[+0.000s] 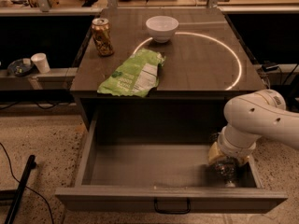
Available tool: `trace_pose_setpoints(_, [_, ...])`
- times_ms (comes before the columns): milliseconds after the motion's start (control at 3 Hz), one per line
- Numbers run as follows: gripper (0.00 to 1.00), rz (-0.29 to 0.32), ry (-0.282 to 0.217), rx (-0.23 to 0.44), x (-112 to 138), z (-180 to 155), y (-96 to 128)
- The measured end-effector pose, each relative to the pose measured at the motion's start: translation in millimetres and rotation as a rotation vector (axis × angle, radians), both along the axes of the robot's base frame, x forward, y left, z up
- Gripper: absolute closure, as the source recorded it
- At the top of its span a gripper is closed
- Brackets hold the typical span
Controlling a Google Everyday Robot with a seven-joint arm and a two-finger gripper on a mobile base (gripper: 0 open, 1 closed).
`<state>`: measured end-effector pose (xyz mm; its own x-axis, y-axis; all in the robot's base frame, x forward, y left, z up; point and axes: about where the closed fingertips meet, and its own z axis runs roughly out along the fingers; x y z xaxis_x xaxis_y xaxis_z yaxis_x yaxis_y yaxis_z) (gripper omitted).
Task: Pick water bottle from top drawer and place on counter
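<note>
The top drawer (140, 169) stands pulled open below the counter (201, 55), which bears a thin white circle line. The water bottle (226, 171), clear and crinkled, lies in the drawer's right front corner, partly hidden by my arm. My gripper (224, 161) reaches down into the drawer from the right and sits right over the bottle. The white wrist (236, 141) hides the bottle's far end.
On the counter are a brown-gold can (102, 36) at the back left, a white bowl (161, 28) at the back, and a green chip bag (133, 73) at the front left edge. A white cup (40, 62) sits on a ledge at left. A dark pole (18, 190) lies on the floor.
</note>
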<state>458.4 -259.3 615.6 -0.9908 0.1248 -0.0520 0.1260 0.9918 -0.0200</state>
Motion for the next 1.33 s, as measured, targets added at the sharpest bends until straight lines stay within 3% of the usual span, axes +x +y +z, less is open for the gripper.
trace_pose_setpoints(667, [0.59, 0.044, -0.006, 0.01, -1, 1, 0])
trace_pose_setpoints(1000, [0.68, 0.075, -0.047, 0.037, 4, 36, 7])
trace_pose_setpoints(1333, [0.67, 0.123, -0.091, 0.057, 8, 91, 21])
